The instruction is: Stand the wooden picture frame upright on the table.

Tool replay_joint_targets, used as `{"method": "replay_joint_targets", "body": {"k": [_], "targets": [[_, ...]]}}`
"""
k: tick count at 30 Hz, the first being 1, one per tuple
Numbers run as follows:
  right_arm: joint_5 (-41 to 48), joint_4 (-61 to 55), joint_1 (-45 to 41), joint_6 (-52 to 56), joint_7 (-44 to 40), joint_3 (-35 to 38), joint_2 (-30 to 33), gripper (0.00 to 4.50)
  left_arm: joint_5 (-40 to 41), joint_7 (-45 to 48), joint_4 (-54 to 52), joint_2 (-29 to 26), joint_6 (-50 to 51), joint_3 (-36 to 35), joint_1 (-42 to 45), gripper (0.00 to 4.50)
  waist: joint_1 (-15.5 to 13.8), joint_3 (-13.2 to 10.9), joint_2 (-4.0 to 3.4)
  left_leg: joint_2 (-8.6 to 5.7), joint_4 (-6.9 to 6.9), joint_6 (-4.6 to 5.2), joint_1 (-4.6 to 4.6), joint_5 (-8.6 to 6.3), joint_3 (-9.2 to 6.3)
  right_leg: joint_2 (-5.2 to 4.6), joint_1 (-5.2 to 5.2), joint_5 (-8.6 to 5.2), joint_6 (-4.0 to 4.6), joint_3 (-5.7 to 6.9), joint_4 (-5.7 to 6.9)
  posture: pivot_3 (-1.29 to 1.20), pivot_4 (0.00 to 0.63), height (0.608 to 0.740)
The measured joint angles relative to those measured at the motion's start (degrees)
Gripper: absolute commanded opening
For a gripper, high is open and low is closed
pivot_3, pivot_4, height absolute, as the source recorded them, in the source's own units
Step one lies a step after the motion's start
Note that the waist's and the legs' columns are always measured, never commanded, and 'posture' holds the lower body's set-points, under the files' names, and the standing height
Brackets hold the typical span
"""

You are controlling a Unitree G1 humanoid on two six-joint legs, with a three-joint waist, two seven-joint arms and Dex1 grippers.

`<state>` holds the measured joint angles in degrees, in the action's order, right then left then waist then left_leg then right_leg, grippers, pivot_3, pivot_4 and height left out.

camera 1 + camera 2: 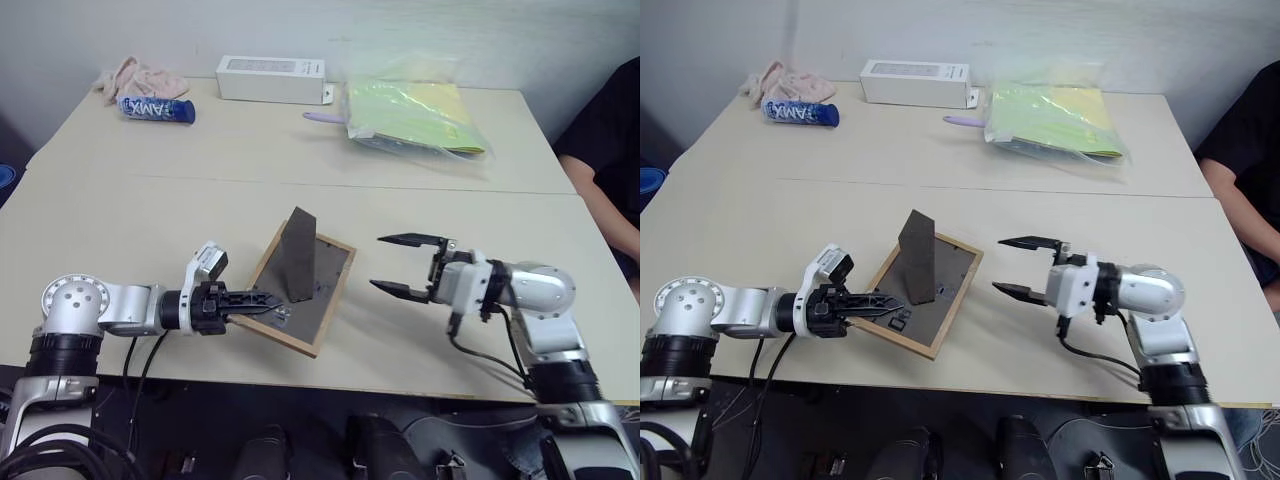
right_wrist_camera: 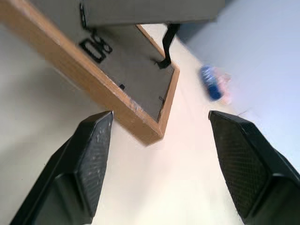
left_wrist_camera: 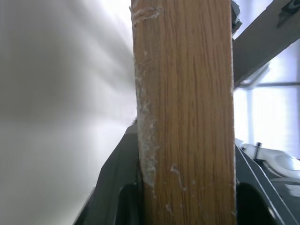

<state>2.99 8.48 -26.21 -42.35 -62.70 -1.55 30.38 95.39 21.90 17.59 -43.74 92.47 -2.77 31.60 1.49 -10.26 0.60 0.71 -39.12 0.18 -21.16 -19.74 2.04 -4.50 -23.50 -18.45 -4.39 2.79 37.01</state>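
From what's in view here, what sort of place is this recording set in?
Probably an office or lab workroom: pale tables pushed together against a plain wall, a white oblong box, a bag of yellow papers, and a seated person alongside.

- Table [image 1: 150, 215]: pale beige top, seam across the middle
- Near edge: wooden picture frame [image 1: 318, 300], back board up
- Far side: white box [image 1: 270, 79], blue packet [image 1: 156, 108], pink cloth [image 1: 140, 76], yellow-green bagged papers [image 1: 415, 115]

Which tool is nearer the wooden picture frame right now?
Left. The left tool is shut on the wooden picture frame at its near-left edge, back board up, stand folded out. The right tool is open, just off its right side, not touching.
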Motion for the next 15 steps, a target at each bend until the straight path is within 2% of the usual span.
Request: {"method": "replay_joint_targets", "body": {"k": [3,6,9,12,15], "targets": [[-5.89,4.39,-0.4,-9.52,4.67,-1.71,-0.76,3.34,7.68,-4.02,2.88,-1.11,-0.88,3.76,0.88,1.25,0.15,0.0,0.0,0.01,-0.01,0.0,-0.01,0.01,-0.01,0.0,0.0,0.0,0.0,0.01,0.05,0.0,0.15,0.74],[-10.75,7.55,-0.62,-13.91,10.0,-2.71,-2.66,3.34,13.06,-6.98,3.17,-2.47,-2.54,6.84,0.88,1.25,0.32,0.0,-0.01,0.01,-0.04,-0.02,0.0,0.03,0.0,0.0,0.0,0.0,0.0,-0.01,0.04,0.0,0.15,0.74],[-16.04,9.79,-2.52,-15.72,15.59,-3.5,-4.39,2.75,15.01,-7.35,3.14,-2.43,-3.38,8.43,0.9,1.25,0.3,0.0,-0.01,0.01,-0.08,-0.06,0.02,0.06,0.0,0.02,0.0,-0.01,0.02,0.0,0.02,0.0,0.15,0.74],[-20.03,10.56,-3.05,-17.18,19.74,-4.34,-4.4,1.74,15.78,-6.93,3.14,-2.64,-3.88,8.41,1.15,1.25,0.23,0.0,-0.01,0.0,-0.07,-0.07,0.0,0.06,-0.01,0.02,0.0,-0.01,0.03,0.01,0.05,0.0,0.15,0.74],[-24.51,11.51,-3.72,-19.13,23.66,-4.72,-4.28,1.55,15.71,-6.88,3.17,-3.51,-3.87,8.63,1.15,1.25,0.23,0.0,-0.01,-0.01,-0.07,-0.06,0.0,0.07,-0.01,0.02,0.0,-0.01,0.02,0.01,0.04,0.0,0.15,0.74]]}}
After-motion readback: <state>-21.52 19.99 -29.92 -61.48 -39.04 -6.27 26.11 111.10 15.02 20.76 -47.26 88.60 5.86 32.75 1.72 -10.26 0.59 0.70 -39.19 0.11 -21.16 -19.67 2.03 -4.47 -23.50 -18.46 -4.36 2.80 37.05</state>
